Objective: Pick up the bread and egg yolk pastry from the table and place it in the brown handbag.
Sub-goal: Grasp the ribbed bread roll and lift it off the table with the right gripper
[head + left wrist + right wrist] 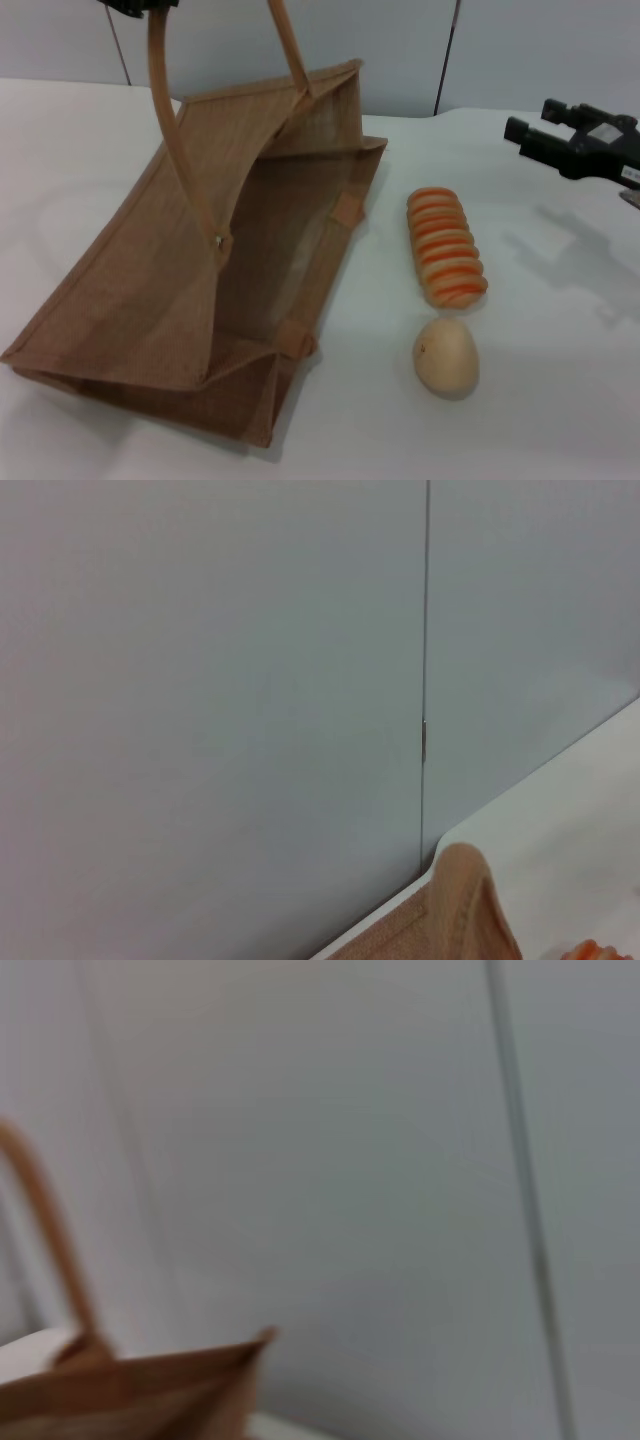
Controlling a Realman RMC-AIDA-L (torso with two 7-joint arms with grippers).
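Note:
The brown handbag lies tipped on the white table, its mouth facing the foods. One handle rises to my left gripper at the top edge of the head view, which is shut on it. The orange-striped bread lies just right of the bag. The smooth beige egg yolk pastry sits just in front of it. My right gripper hovers open and empty above the table, to the right of and beyond the bread. The right wrist view shows the handbag. The left wrist view shows a corner of the handbag.
A pale grey panelled wall runs behind the table's far edge. Bare white tabletop lies to the right of the foods and in front of them.

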